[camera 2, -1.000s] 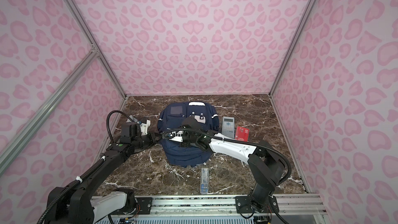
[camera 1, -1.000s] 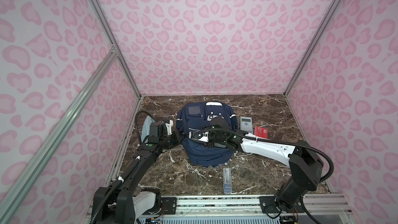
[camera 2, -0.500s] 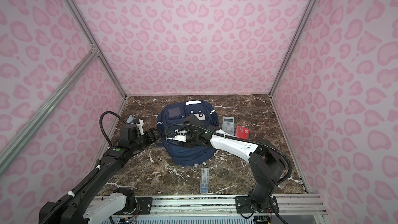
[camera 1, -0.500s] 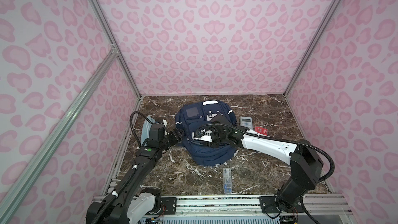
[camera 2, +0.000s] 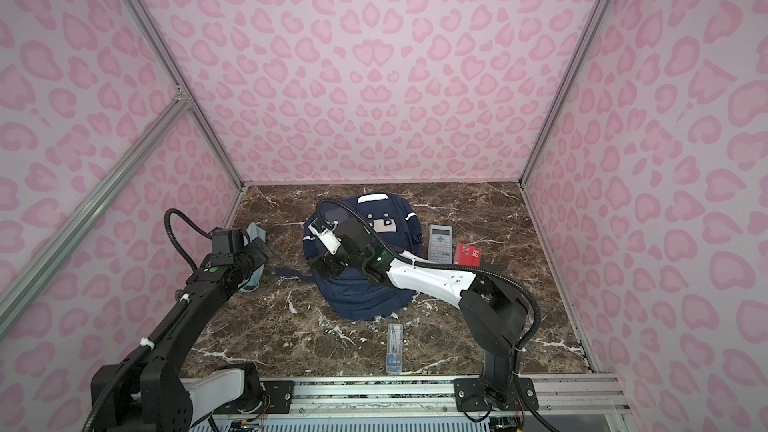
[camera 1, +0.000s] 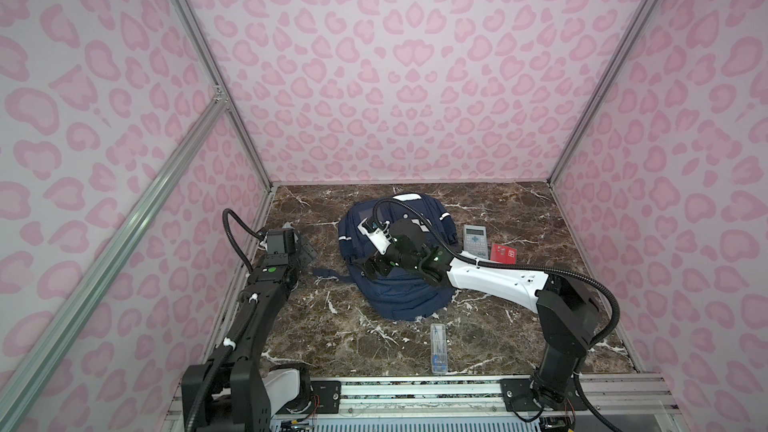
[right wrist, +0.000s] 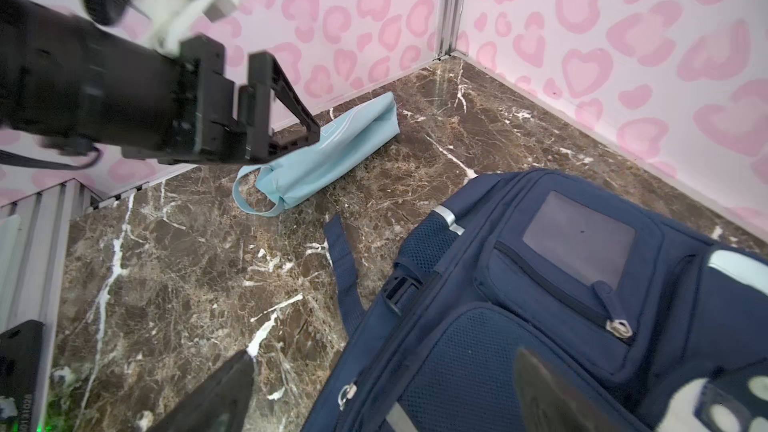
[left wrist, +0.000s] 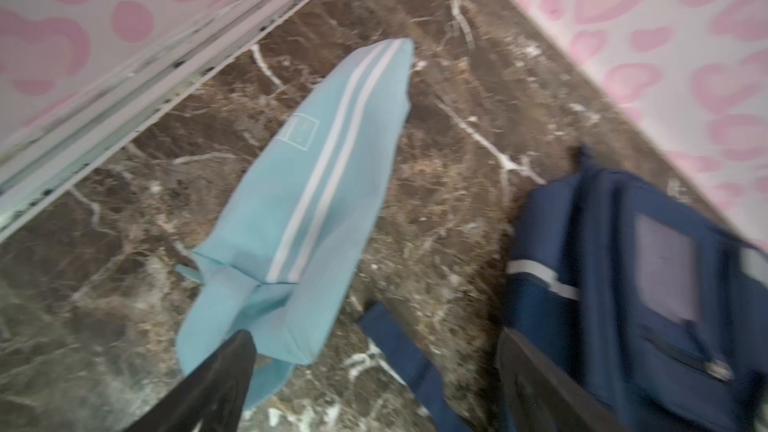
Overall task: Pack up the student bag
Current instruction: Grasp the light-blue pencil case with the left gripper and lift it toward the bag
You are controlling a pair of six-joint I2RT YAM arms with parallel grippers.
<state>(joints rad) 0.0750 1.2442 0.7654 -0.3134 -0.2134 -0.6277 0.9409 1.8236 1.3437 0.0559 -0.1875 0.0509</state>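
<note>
Starting at the left claw, we see its jaws spread wide and holding nothing. It hangs above the looped end of the light-blue pencil pouch. Our right claw is likewise wide and empty, poised over the 9 o'clock edge of the student bag.

That bag lies flat, front up, about the middle of the marble tabletop, with one strap trailing toward 9 o'clock. The pouch sits at the bag's 9 o'clock, apart from it. A grey calculator lies just beside the bag at 3 o'clock, with a red booklet next to that, and a clear case lies at 6 o'clock.

We judge packing has barely begun: every loose item lies outside, and the front pocket zip looks closed. The next move, we think, calls for one claw to open a compartment, or for the left to drop and close on the pouch.

The pouch's small outlined label, the booklet's white mark and the case's blue label are too small or blurred to read.
</note>
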